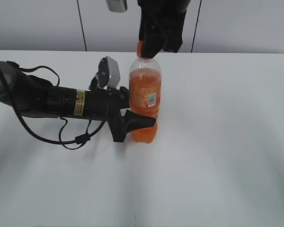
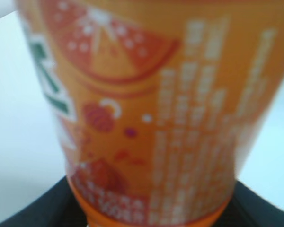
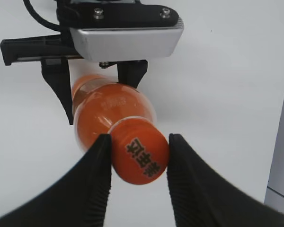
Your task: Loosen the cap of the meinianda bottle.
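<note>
while upright, cap [image 3: 139, 158] between right pincer [image 3: 138, 153] pads

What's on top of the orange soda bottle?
An orange cap sits on the meinianda bottle, pinched by the right gripper. The cap's threads and the bottle's mouth are covered.

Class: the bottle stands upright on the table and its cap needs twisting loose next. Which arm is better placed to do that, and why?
The right. The right gripper already has its fingers either side of the cap from above, while the left gripper clamps the meinianda bottle low on its body, steadying it.
</note>
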